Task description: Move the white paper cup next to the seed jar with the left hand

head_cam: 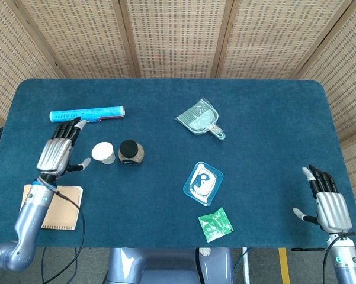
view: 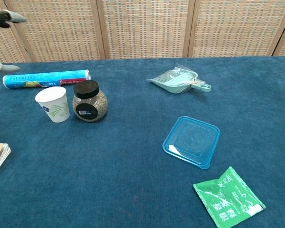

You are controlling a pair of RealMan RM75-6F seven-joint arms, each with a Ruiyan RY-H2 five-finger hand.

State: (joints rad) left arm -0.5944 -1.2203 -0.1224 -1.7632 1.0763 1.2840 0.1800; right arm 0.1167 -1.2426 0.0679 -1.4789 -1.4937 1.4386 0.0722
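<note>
The white paper cup [head_cam: 103, 154] [view: 53, 103] with a leaf print stands upright on the blue table, just left of the seed jar [head_cam: 131, 152] [view: 89, 101], a round glass jar with a black lid. My left hand [head_cam: 58, 151] is raised above the table, left of the cup and apart from it, its fingers spread and empty; in the chest view only its fingertips [view: 4, 17] show at the top left corner. My right hand [head_cam: 327, 202] hovers open at the table's near right edge.
A blue tube [head_cam: 87, 113] [view: 46, 79] lies behind the cup. A notebook [head_cam: 52, 206] sits at the near left edge. A bagged teal dustpan [head_cam: 200, 119], a blue plastic lid [head_cam: 202, 183] and a green packet [head_cam: 215, 225] lie to the right.
</note>
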